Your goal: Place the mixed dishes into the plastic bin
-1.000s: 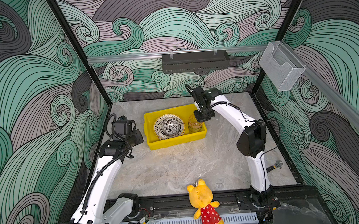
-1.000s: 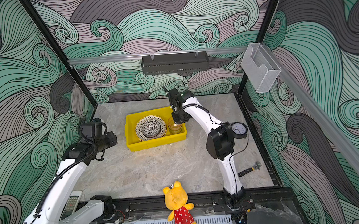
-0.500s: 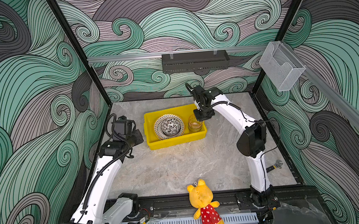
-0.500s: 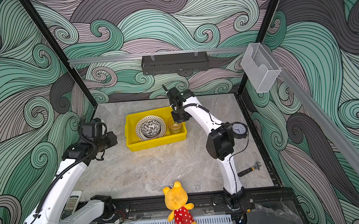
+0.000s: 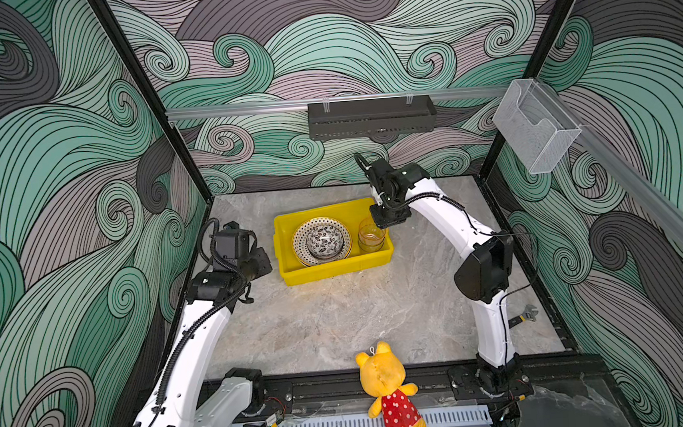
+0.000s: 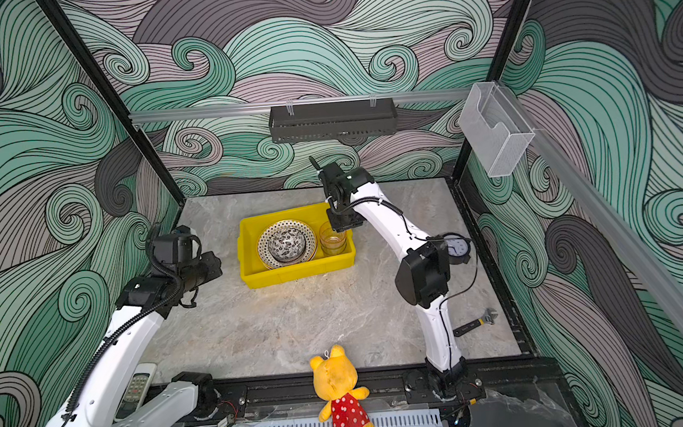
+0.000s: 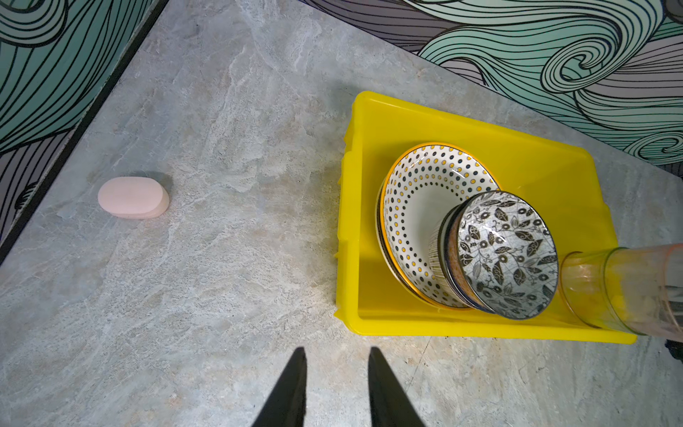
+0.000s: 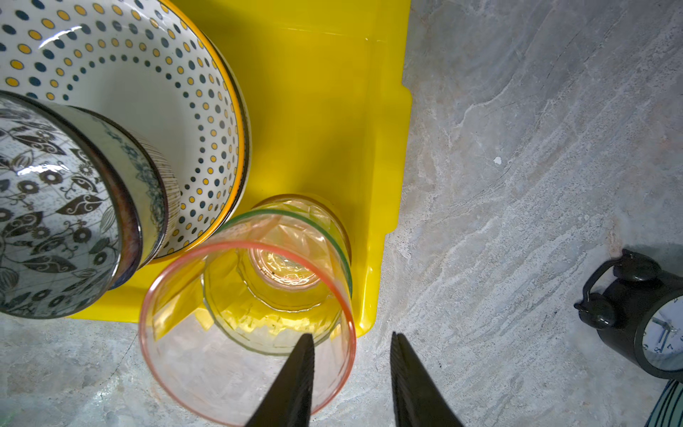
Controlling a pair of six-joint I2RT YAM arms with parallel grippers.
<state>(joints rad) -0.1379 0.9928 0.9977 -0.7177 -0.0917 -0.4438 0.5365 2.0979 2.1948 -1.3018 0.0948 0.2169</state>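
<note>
Here, translucent cups [image 8: 247, 314] in glossy bin [image 8: 314, 111]

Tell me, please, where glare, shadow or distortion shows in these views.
Right wrist view: glare streaks on the dotted plate, and wide-angle stretch makes the stacked cups loom; left wrist view: the pink oval block casts a soft shadow; in a top view, a bright patch on the table before the yellow bin.

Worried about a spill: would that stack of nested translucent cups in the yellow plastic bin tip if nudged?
Likely tippy: the stack of nested translucent cups stands tall on a narrow base. Its smooth, thin walls look light and slippery.
</note>
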